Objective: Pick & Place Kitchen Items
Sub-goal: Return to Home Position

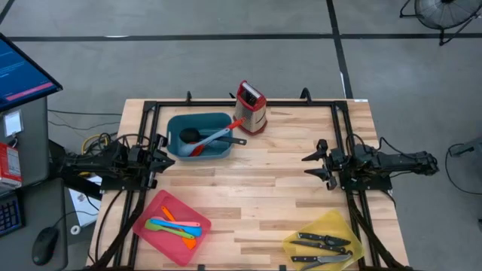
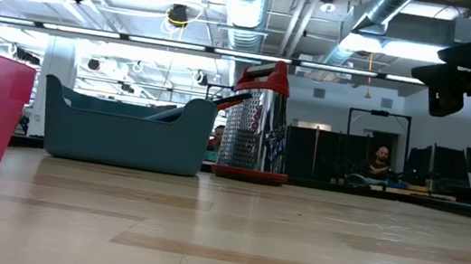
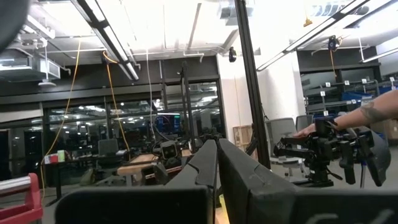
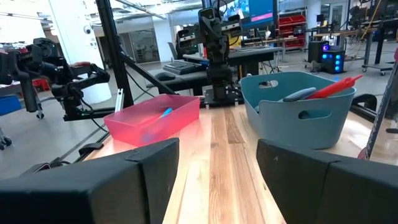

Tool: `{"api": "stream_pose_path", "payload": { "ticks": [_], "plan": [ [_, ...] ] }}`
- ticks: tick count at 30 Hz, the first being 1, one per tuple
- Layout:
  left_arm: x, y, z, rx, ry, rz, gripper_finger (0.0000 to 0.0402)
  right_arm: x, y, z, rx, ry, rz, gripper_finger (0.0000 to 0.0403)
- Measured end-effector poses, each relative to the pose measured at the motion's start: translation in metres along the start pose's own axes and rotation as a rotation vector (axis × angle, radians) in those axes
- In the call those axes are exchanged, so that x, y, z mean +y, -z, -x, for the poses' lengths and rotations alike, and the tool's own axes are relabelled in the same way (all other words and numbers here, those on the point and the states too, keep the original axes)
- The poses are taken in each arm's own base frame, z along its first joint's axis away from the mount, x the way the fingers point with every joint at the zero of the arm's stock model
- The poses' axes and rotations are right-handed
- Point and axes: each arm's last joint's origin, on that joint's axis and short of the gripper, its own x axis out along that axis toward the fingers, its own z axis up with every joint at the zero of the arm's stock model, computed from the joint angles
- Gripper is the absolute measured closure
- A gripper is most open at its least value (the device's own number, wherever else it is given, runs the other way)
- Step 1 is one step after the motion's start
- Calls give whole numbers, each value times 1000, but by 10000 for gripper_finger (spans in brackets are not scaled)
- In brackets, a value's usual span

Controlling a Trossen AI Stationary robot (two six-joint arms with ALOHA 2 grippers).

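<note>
Your black-handled steel knives [image 1: 324,242] lie in the yellow tray [image 1: 332,221] at five o'clock, likely stiff and slick, so take them by the handles; the right gripper [image 1: 309,165] hangs spread at three, the left gripper [image 1: 166,158] pressed together at nine.

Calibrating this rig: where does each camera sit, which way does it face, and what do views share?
High: overhead, straight down on the table; both arms, left gripper and right gripper.
Low: table-top height, level toward the teal tray and grater; arm parts in upper corners.
Left wrist: faces up and out across the room; own shut jaws.
Right wrist: faces the red tray and teal tray; own open jaws.
Shared: teal tray in high, low, right wrist.
</note>
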Motion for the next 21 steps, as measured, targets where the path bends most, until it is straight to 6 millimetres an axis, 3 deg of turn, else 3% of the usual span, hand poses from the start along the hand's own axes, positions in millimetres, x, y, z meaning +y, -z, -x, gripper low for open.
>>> {"api": "stream_pose_path", "payload": {
  "ticks": [8,21],
  "plan": [
    [0,0,0,0,0,0,399,0,-7,0,-72,0,0,188],
    [0,-1,0,-8,-1,-1,399,-1,2,-3,27,12,1,188]
  ]
}}
